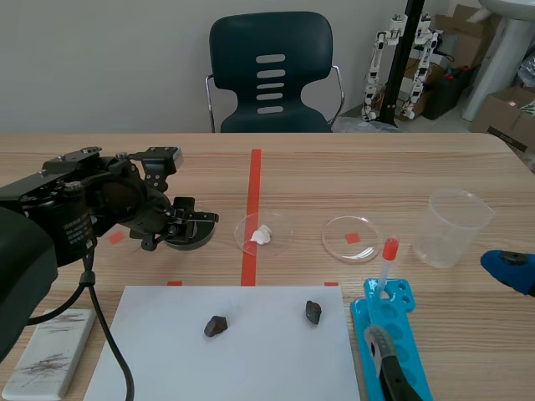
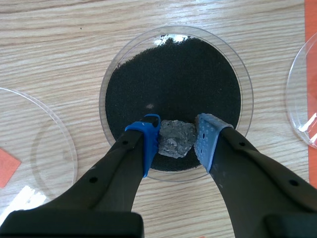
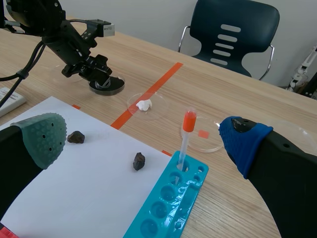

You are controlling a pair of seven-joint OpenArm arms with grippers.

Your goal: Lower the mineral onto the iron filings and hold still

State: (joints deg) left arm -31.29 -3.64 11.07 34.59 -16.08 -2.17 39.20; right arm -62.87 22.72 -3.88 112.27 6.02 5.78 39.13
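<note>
While the worktop [image 1: 376, 167] carries a fair spread of kit, the left arm [image 1: 75, 209] stands over its left half, about midway between near and far edges. A white sheet [image 1: 251, 359] lies along the near edge with two dark stones [image 1: 216, 326] on it, well apart from the work. The dish [image 2: 101, 99] of iron filings [image 2: 173, 74] sits under the left gripper [image 2: 177, 143], whose fingers are clamped on the mineral [image 2: 177, 138], a grey lump. It is over the side of the dish nearest the gripper, close to the rim. Contact with the filings: cannot tell. The right gripper [image 3: 143, 136] is spread wide and holds nothing, near the right edge by the blue rack [image 3: 168, 208].

Judgement: the step in hand is the last of the descent. Go straight down, slowly, until the underside meets the black bed, then stop with the grip firm. No sideways drift: the fingertips stand close to the dish wall, and a nudge would likely slide the dish.

Room: the bed is open ahead, toward the dish centre. Clear dishes [image 2: 34, 144] lie just beside on both flanks, so lateral room is tight. Upward looks free.
</note>
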